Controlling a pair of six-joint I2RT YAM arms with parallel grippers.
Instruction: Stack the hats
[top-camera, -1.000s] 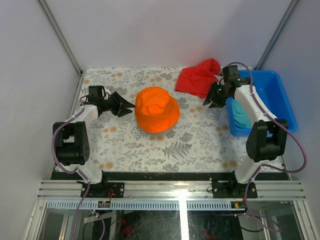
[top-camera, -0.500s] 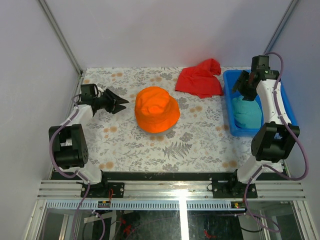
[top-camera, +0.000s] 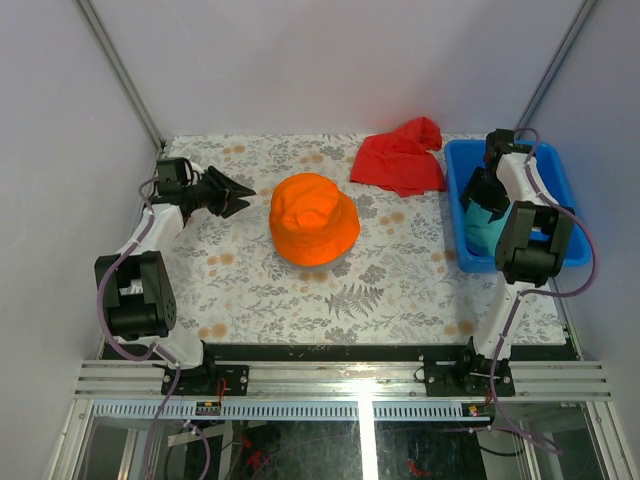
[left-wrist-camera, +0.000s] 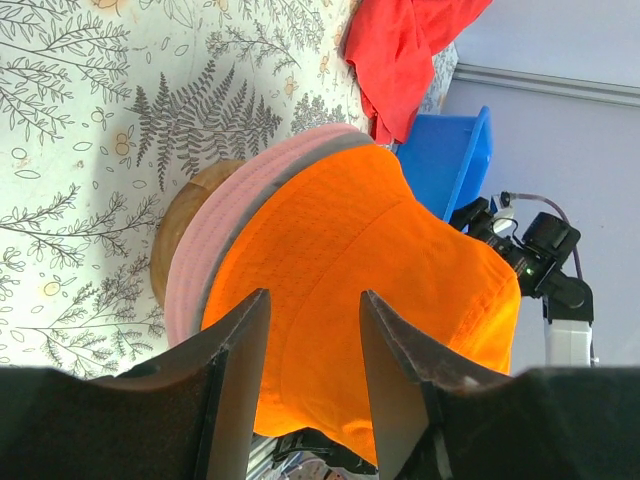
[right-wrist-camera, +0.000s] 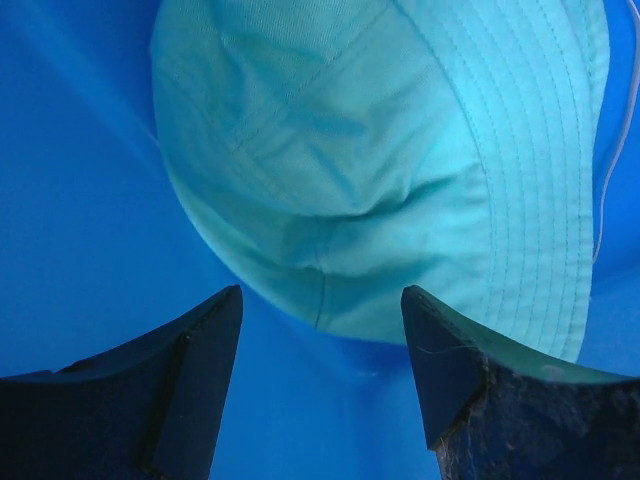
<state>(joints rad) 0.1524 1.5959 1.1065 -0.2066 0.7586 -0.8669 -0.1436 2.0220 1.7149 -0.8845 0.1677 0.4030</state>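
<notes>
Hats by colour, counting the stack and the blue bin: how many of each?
Orange fabric bucket hat: 1, top of the stack
Pink fabric hat: 1, brim showing under the orange
Grey fabric hat: 1, only a thin edge shows
Teal fabric bucket hat: 1, in the blue plastic bin
Total: 4

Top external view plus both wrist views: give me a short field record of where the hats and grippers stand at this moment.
stack: orange hat on top, pink hat brim showing beneath it, over a wooden stand, mid-table
loose hat: teal hat lying in the blue bin
left gripper: open, empty, left of the stack and apart from it
right gripper: open, empty, over the teal hat inside the bin
other: red cloth at the far edge
left to do: teal hat not yet stacked
</notes>
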